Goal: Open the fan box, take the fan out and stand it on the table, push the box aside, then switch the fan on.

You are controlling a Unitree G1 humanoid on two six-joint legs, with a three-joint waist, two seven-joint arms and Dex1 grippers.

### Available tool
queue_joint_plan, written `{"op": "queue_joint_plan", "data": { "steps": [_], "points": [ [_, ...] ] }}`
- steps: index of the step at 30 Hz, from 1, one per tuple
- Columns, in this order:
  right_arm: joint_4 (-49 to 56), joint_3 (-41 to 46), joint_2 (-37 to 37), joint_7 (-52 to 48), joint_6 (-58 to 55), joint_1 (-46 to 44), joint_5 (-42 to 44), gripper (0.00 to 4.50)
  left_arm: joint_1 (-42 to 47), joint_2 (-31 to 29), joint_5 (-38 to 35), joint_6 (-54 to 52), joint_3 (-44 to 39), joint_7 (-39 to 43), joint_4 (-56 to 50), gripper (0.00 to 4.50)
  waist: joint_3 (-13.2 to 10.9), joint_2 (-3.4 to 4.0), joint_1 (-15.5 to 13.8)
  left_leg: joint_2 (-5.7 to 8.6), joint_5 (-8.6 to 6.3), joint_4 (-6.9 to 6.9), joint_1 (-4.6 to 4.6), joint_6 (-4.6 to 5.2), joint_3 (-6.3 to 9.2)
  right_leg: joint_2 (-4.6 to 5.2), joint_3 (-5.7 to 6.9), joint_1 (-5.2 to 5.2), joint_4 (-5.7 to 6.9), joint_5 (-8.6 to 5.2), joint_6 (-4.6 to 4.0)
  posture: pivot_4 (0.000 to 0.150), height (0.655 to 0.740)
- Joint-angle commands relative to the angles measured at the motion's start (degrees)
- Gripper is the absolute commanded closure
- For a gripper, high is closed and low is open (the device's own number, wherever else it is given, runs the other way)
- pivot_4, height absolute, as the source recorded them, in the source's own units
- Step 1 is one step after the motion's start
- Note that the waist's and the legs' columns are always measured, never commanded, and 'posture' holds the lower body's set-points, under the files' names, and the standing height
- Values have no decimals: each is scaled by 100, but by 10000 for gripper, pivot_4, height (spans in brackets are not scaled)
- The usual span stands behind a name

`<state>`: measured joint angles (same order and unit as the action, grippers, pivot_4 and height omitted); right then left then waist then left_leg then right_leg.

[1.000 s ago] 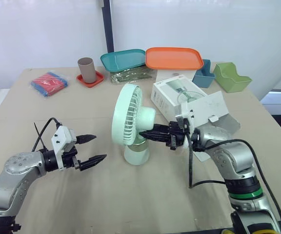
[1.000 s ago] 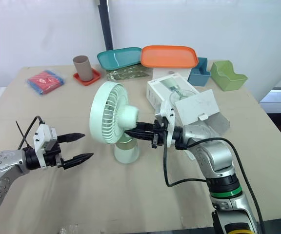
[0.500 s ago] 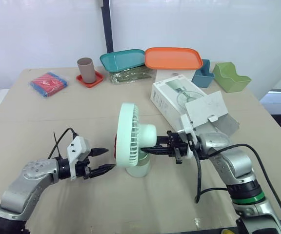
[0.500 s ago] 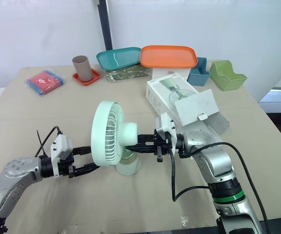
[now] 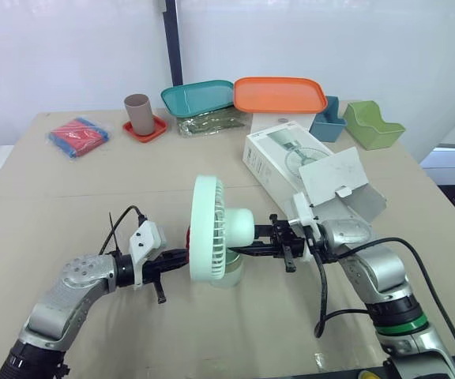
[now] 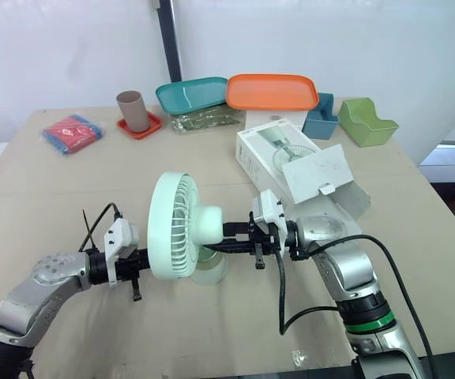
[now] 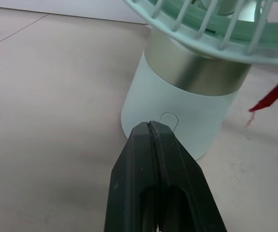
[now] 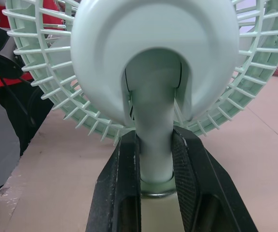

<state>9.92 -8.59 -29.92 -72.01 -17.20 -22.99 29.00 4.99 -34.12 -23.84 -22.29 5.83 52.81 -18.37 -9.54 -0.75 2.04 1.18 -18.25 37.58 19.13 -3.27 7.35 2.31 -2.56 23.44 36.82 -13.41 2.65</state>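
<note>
While the right gripper [image 8: 154, 135] clamped the fan [image 5: 206, 229] by its neck, the left gripper [image 7: 150, 126], tips pressed together and empty, aimed at the button [image 7: 168, 120] just ahead; a short, straight push looked best.

No legible text, brand, number or sign anywhere. Fan box [image 5: 283, 154] carries printed fan picture; any lettering on it too small to read.
</note>
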Motion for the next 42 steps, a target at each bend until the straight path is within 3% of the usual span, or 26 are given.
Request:
{"op": "queue_joint_plan", "data": {
  "steps": [1, 42],
  "points": [
    [55, -56, -30, -40, 57, 67, -29, 41379, 91, 44, -23, 106, 15, 69, -23, 44711, 0, 0, 0, 1, 0, 0, 0, 0, 0, 0, 0, 0, 0, 0, 0, 1500, 7400],
    [177, -33, -124, 104, 15, 189, 8, 41379, 297, 383, 30, -89, 437, 285, 124, 44711, 6, 1, -25, 3, 0, 2, -4, 0, 3, 3, 1, -8, 1, 0, 0, 1500, 7400]
  ]
}}
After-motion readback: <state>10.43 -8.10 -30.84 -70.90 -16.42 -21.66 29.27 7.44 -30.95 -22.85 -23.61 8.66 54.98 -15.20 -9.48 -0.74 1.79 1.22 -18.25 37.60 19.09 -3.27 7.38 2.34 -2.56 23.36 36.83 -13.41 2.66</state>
